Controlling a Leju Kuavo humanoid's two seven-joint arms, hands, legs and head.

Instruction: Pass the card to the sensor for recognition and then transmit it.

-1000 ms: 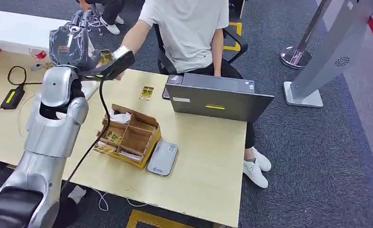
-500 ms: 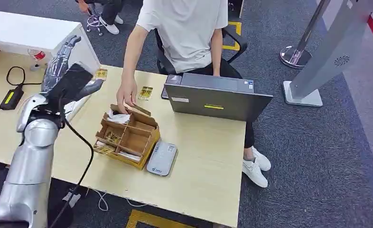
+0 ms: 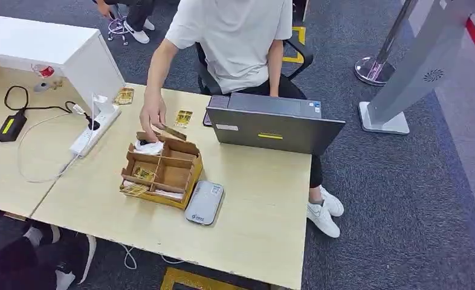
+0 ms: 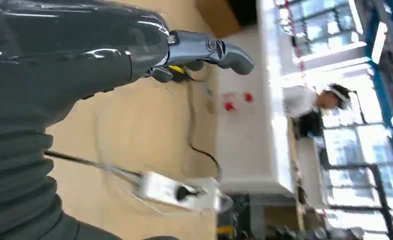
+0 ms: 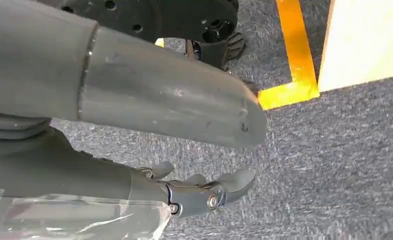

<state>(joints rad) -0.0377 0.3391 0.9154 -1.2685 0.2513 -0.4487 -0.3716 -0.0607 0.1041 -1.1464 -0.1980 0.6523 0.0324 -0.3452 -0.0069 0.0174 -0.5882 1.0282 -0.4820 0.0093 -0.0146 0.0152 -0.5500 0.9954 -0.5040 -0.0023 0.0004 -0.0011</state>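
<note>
Left hand [image 4: 134,55] and right hand [image 5: 149,145] both empty, fingers apart; person's hand [image 3: 153,116] (blurred) holds a card [image 3: 173,132] over the box [image 3: 162,172].

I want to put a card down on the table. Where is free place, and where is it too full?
Free: the wide bare stretch in front of the laptop, right of the reader, to the table edge. Also the left part between the power strip and adapter, though cables cross it. Crowded: around the box, where a person's hand reaches.

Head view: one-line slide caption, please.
Seated person's hand holds a card over the cardboard organizer beside a laptop.
</note>
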